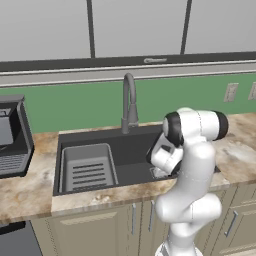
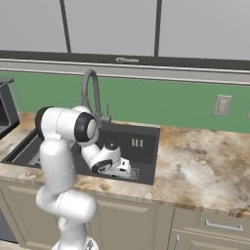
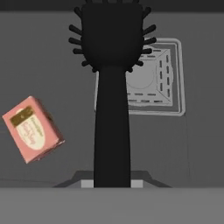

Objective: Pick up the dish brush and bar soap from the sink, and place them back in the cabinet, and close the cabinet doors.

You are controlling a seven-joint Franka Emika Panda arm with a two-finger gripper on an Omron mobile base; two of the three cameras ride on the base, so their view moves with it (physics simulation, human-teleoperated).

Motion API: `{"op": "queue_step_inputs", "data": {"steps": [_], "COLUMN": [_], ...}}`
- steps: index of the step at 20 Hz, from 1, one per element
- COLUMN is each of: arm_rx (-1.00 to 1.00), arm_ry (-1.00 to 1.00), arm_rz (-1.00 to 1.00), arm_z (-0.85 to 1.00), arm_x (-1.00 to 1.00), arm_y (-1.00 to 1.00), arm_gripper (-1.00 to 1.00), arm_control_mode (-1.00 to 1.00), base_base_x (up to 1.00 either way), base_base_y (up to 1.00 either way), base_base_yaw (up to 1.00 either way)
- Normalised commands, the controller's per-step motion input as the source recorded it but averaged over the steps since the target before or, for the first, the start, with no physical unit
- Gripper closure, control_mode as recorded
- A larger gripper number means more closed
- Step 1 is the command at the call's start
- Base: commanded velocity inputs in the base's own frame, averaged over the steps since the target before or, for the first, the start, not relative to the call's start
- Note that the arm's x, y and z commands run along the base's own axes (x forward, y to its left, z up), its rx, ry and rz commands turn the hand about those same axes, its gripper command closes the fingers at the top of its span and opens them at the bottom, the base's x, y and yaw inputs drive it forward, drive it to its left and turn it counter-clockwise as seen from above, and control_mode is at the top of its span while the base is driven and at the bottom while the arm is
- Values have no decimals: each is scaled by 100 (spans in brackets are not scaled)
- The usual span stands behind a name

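Note:
My gripper is shut on the thin handle of the black dish brush, whose bristly head points away from the hand, over the square drain grate. The bar soap, a pink box with a pale label, lies on the dark sink floor to the left of the brush. From the base, the hand is seen reaching down into the right part of the sink. The arm hides the brush in the left base view. The cabinet and its doors are in view below the counter.
A grey ribbed tray insert fills the sink's left half. The gooseneck faucet stands behind the basin. A dark appliance sits on the counter at the left. Marbled counter stretches to the right, under light-grey wall cabinets.

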Motion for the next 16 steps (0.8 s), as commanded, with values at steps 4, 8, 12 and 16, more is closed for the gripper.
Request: {"op": "queue_step_inputs", "data": {"steps": [4,8,12,16], "arm_rx": [0,0,0,0], "arm_ry": [0,0,0,0], "arm_rz": [0,0,0,0], "arm_z": [24,27,32,33], "arm_x": [-13,-9,-3,0], "arm_y": [0,0,0,0], "arm_gripper": [100,100,100,100], "arm_control_mode": [-100,-100,-100,-100], "base_base_x": [0,0,0,0], "base_base_y": [0,0,0,0], "base_base_yaw": [0,0,0,0]}}
